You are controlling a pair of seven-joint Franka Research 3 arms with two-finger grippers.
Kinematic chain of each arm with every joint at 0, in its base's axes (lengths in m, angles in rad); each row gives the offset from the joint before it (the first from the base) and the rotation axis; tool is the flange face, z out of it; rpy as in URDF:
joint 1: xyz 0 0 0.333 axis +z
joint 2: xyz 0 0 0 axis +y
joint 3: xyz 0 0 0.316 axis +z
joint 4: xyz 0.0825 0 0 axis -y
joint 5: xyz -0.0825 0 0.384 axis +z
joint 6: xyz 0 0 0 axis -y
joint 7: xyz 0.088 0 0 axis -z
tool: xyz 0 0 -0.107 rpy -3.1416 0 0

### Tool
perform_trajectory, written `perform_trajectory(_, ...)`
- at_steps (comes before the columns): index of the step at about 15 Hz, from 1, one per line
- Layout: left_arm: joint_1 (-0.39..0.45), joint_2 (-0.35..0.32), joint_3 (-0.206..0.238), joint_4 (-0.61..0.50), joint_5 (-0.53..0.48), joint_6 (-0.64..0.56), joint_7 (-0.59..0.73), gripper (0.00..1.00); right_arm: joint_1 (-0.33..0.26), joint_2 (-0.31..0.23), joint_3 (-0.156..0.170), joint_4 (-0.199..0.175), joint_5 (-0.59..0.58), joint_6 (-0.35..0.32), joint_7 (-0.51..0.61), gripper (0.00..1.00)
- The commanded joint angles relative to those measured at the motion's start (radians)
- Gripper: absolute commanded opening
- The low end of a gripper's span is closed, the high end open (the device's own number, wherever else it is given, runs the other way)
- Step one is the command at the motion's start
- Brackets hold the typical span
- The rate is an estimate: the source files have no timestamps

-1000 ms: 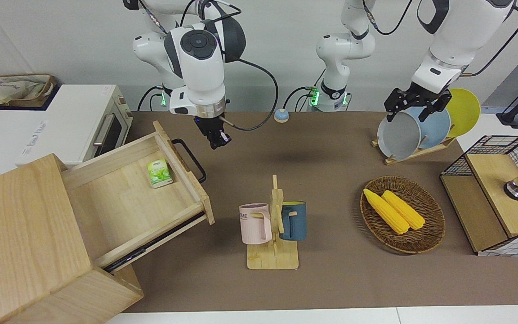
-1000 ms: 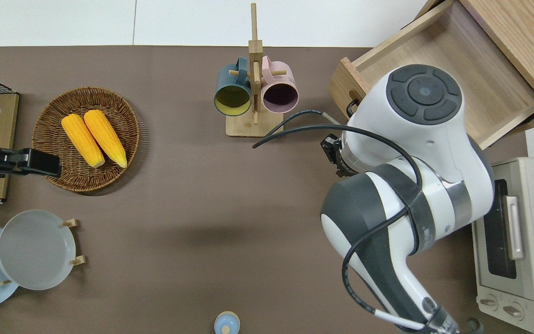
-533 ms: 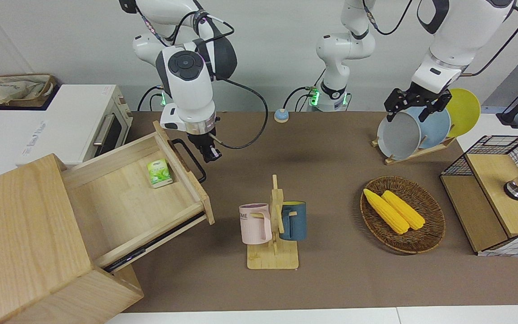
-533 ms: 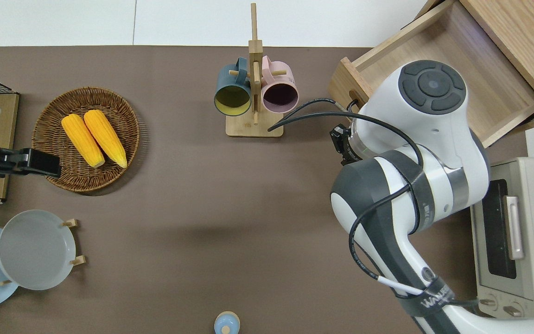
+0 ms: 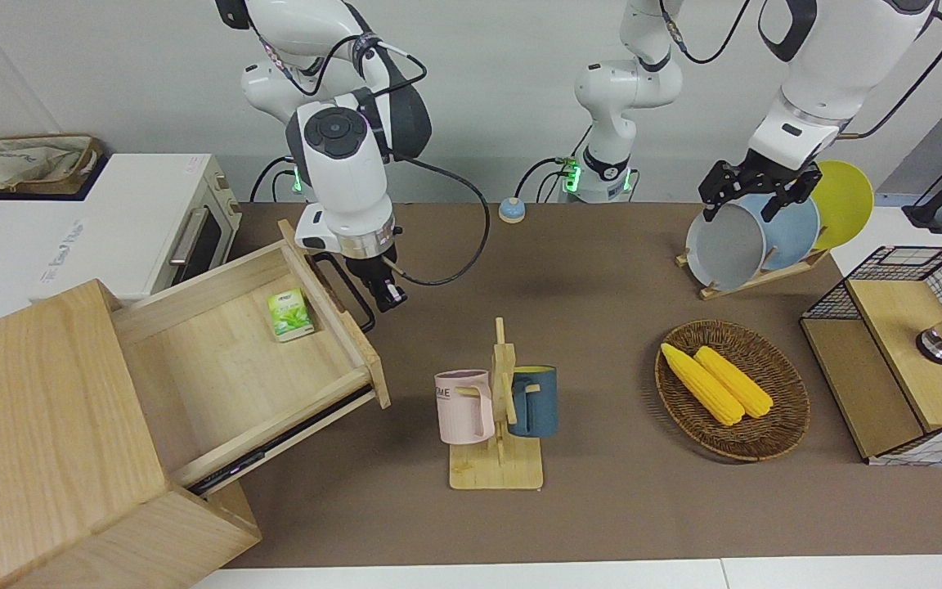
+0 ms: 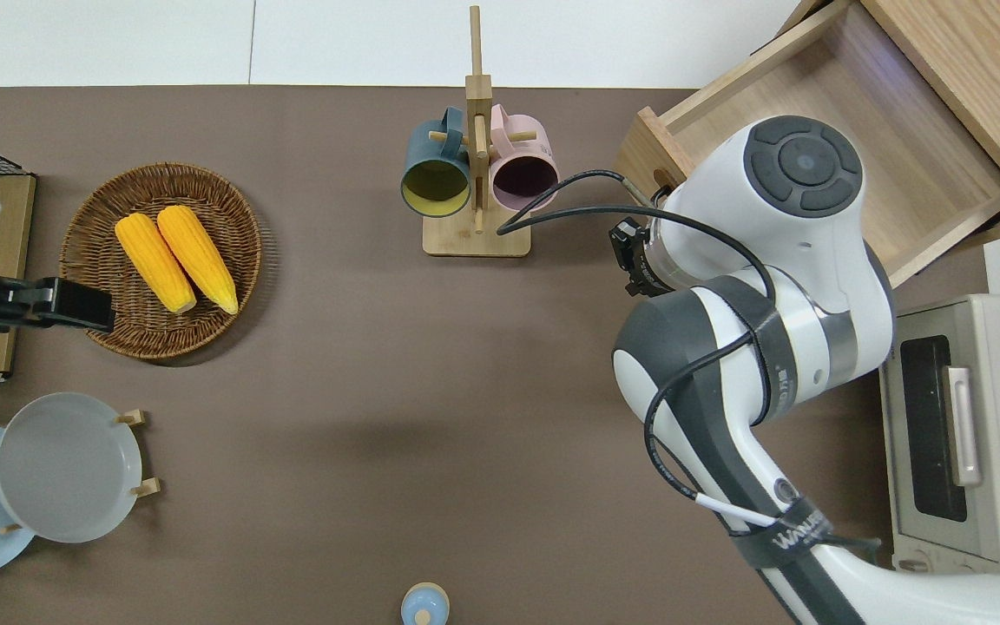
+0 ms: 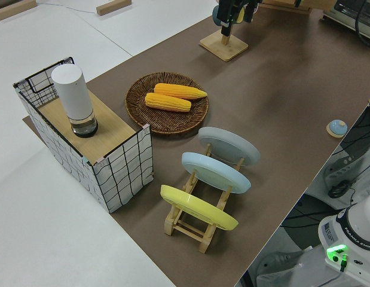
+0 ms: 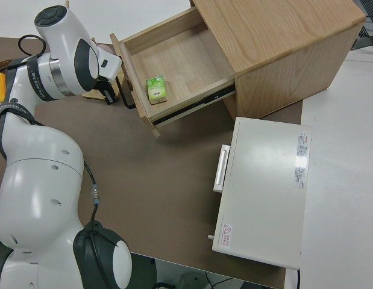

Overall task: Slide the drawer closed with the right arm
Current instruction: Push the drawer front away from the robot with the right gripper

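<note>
The drawer point(image 5: 226, 368) of pale wood stands pulled out of its cabinet point(image 5: 38, 425) at the right arm's end of the table; it also shows in the overhead view point(image 6: 856, 130) and the right side view point(image 8: 174, 60). A small green box point(image 5: 289, 315) lies in it. Its black bar handle point(image 5: 346, 290) faces the table's middle. My right gripper point(image 5: 385, 296) hangs low just beside the handle, fingers together and holding nothing; it shows in the right side view point(image 8: 111, 95) too. In the overhead view the arm's wrist hides part of it. The left arm is parked, its gripper point(image 5: 753, 196) open.
A mug rack point(image 5: 497, 409) with a pink and a blue mug stands close to the drawer's front. A white toaster oven point(image 5: 111, 229) sits beside the cabinet. A basket of corn point(image 5: 733, 388), a plate rack point(image 5: 757, 237) and a wire-mesh box point(image 5: 904, 352) are at the left arm's end.
My right gripper has come down and moved in beside the drawer's handle. The drawer has not moved. The left arm is still.
</note>
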Motion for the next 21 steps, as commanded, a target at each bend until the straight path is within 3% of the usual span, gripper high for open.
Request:
perform_trajectory(1, 0.005, 0.011, -0.007, 0.024, 0.017, -0.020, 0.010, 0.99, -0.028, 0.015, 0.009, -0.002, 0.012, 0.032, -0.003, 0.000)
perform_trajectory(3, 0.005, 0.011, -0.007, 0.026, 0.017, -0.020, 0.010, 0.99, -0.044, 0.028, 0.009, 0.003, 0.007, 0.037, -0.016, 0.000)
perform_trajectory(17, 0.005, 0.011, -0.007, 0.026, 0.017, -0.020, 0.010, 0.99, -0.099, 0.111, 0.011, 0.152, -0.073, 0.038, -0.088, 0.000)
perform_trajectory(21, 0.005, 0.011, -0.007, 0.026, 0.017, -0.020, 0.010, 0.99, -0.139, 0.119, 0.011, 0.167, -0.073, 0.038, -0.143, 0.000)
